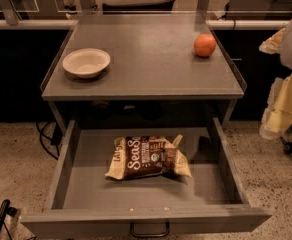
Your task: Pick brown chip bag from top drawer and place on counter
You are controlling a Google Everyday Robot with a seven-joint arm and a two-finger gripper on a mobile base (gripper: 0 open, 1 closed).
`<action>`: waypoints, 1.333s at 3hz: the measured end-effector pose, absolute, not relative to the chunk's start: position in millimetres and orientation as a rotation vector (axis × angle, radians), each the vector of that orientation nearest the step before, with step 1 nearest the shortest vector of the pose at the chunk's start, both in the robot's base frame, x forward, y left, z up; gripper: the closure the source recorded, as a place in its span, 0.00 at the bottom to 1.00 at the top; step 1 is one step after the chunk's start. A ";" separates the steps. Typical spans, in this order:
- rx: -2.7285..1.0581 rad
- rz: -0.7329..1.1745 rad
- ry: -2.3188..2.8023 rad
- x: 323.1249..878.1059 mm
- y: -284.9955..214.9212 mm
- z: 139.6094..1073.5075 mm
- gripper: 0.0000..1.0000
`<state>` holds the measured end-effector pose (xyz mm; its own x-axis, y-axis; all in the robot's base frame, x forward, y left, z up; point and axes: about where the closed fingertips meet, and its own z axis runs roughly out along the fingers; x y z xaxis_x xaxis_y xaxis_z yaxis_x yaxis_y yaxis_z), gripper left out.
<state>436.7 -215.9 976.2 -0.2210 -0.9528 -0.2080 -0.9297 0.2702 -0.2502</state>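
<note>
The brown chip bag [147, 157] is lying flat in the middle of the open top drawer [86, 189], below the counter [151, 64]. The gripper [283, 106] is hanging at the right edge, well apart from the bag; it is fully open. The bag is looking light, soft and slippery, so pinching a crimped end seems safest.

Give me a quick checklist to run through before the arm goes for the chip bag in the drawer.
1. Top drawer pulled fully open: ok.
2. Brown chip bag lying flat in the drawer with nothing on it: ok.
3. Bag forward of the counter's front edge, so likely reachable from above: ok.
4. Counter has bare space between the bowl and the orange: ok.
5. Gripper over the bag: not ok, it hangs at the right edge beside the cabinet.
</note>
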 end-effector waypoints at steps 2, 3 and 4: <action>-1.713 0.029 2.176 398.5 -197.0 938.4 0.00; -1.641 0.197 2.102 374.0 -186.4 890.1 0.00; -1.486 0.419 2.072 380.1 -151.3 825.5 0.00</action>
